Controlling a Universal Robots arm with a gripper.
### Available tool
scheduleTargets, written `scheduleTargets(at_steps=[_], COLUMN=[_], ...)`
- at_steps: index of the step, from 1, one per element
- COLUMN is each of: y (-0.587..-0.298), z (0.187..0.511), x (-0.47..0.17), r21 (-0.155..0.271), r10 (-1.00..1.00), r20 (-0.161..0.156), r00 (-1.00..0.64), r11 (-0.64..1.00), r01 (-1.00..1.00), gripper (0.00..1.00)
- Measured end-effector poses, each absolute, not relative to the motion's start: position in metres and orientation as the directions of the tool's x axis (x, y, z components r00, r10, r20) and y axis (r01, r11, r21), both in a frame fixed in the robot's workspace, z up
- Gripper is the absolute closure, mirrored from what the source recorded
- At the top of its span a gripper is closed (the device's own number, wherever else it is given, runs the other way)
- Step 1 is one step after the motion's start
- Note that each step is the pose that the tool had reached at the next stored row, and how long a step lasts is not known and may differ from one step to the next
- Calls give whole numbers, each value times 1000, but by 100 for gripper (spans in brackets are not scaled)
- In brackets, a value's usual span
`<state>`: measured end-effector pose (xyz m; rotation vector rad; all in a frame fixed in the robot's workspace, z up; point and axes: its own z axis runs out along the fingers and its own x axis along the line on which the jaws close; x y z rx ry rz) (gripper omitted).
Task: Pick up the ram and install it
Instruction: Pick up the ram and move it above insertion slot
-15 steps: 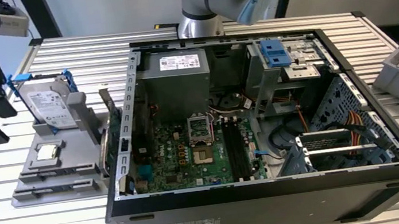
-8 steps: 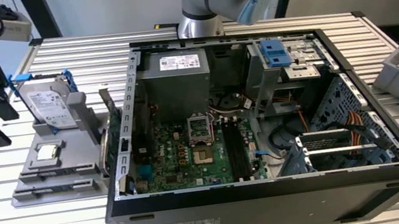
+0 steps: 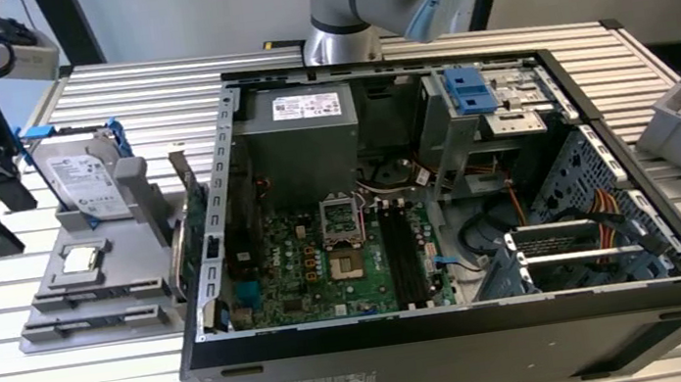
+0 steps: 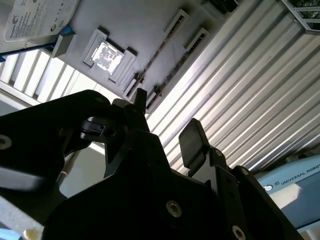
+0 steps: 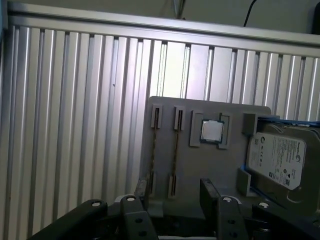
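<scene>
Gripper (image 5: 175, 189) hangs open, empty, near ram (image 5: 175, 150) standing edge-up in holder (image 5: 225, 165) — light, stiff, fragile; likely best pinched mid-length, gently.

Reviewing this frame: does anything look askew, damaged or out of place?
Nothing stands out. The ram, processor and hard drive sit straight in the grey holder; the open claw hovers empty near them.

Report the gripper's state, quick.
Gripper: open, fingers apart, holding nothing, over the gray parts tray.
</scene>
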<state>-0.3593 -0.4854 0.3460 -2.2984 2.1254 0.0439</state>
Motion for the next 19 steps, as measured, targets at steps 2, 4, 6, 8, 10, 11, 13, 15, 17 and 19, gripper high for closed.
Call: scheduleTargets(at_steps=[2, 4, 6, 8, 10, 11, 13, 15, 17, 19], y=[-485, -485, -485, -485, -485, -485, -485, -485, -485, -485], z=[344, 343, 341, 339, 338, 337, 335, 333, 331, 330], x=[-359, -359, -359, -359, -359, -359, -359, -359, -359, -359], r21=[11, 11, 11, 11, 11, 11, 11, 11, 11, 11], r10=[-997, -997, -997, -997, -997, -997, -997, -997, -997, -997], r20=[-28, -28, -28, -28, -28, -28, -28, -28, -28, -28], r00=[78, 78, 78, 78, 78, 78, 78, 78, 78, 78], r11=[-78, -78, -78, -78, -78, -78, -78, -78, -78, -78], r01=[-997, -997, -997, -997, -997, -997, -997, -997, -997, -997], gripper=[0, 0, 0, 0, 0, 0, 0, 0, 0, 0])
